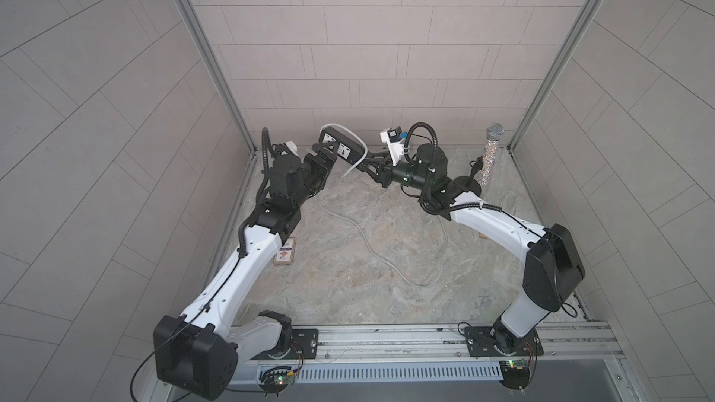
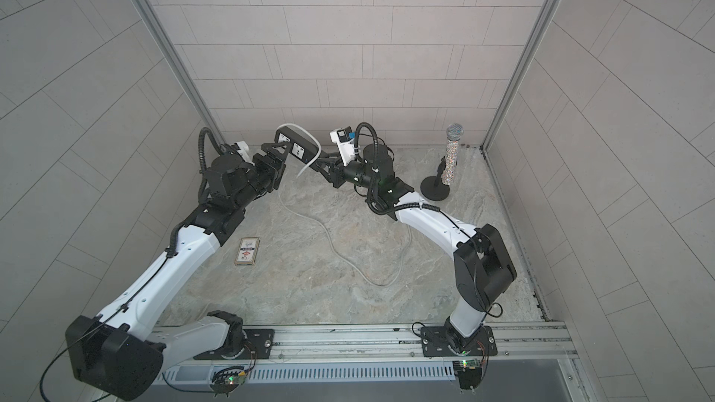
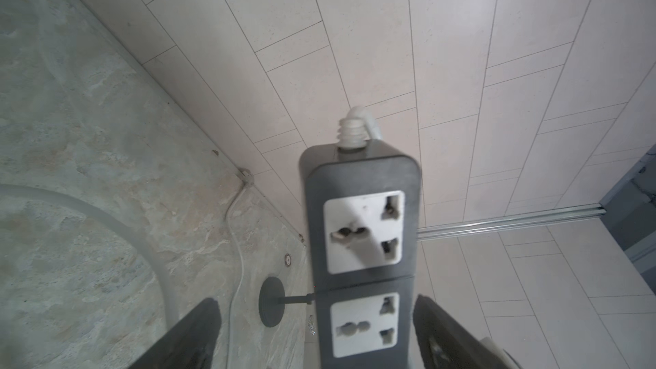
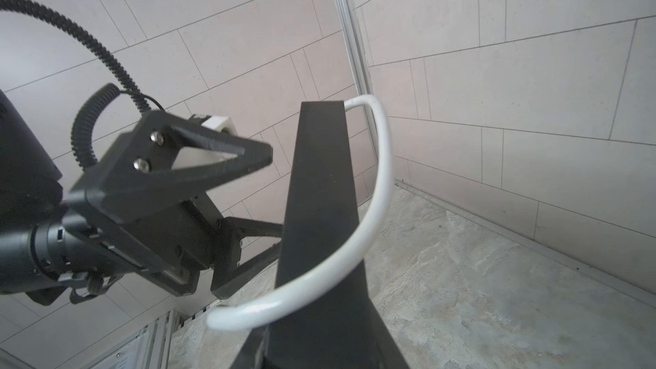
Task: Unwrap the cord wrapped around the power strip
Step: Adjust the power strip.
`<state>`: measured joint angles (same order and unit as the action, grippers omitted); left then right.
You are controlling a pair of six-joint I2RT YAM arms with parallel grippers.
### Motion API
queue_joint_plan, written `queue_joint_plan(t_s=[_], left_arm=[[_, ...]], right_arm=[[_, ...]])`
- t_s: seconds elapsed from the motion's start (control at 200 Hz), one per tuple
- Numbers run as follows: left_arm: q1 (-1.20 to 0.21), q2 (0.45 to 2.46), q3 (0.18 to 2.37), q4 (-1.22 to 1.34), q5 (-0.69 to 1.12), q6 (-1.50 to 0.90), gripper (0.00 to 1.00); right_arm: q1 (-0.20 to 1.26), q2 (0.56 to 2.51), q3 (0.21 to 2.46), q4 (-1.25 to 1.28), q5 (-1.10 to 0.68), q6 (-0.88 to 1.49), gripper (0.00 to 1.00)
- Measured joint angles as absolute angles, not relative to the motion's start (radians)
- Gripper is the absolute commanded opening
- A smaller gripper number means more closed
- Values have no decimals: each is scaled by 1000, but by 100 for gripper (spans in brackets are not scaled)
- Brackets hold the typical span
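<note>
Holding the power strip (image 1: 342, 146) aloft near the far wall, left of centre, my right gripper (image 1: 361, 163) is clamped on its right end. The long axis runs from far left to near right, sockets facing my left gripper. The end where the cord (image 1: 363, 235) leaves points far left. My left gripper (image 3: 316, 308) straddles the strip's middle with its jaws apart. In the left wrist view one finger (image 3: 193, 335) stands well off the strip and the other sits just beside it; I cannot tell whether that one touches.

From the far-left end the cord arcs past the strip's far side and crosses it once near the right end, a single loose turn. It drops to the table (image 1: 348, 315) and snakes near and right in a wide bend.

Several things are hard to read. The strip's right end is buried between the right fingers. The cord's tail slips under the right arm, and I cannot make out the plug. The card box (image 2: 247, 251) is half covered by the left arm in a top view. The mic stand (image 2: 435, 189) stands far right, well apart from the strip.

As for room, the strip sits close to the far wall, so I have little margin there. The broad open stretch lies near and centre, crossed only by the slack cord.
</note>
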<state>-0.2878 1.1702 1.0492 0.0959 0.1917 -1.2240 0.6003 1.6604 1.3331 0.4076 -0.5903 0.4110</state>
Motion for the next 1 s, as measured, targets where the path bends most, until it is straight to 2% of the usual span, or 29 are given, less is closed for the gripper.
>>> queue_joint_plan(t_s=[0.15,0.275,0.445,0.52,0.61,0.715,0.826,0.936,1.001], left_arm=[[-288,1193,1050,138,210,-1236,90],[-288,1217,1050,98,214,-1244,81],[-288,1229,1050,62,217,-1268,63],[-288,1228,1050,60,218,-1268,65],[-288,1228,1049,52,216,-1271,76],[-288,1225,1048,47,212,-1274,81],[-288,1214,1048,47,198,-1274,81],[-287,1200,1042,43,186,-1273,71],[-287,1197,1033,44,184,-1282,69]], right_arm=[[627,1660,1329,361,-589,372,0],[653,1657,1329,335,-580,346,0],[680,1643,1329,311,-563,334,0],[688,1638,1329,300,-547,329,0],[694,1638,1329,284,-525,325,0],[694,1638,1329,268,-498,319,0],[694,1638,1330,250,-471,313,0],[694,1638,1334,245,-455,310,0],[694,1638,1340,238,-450,310,0]])
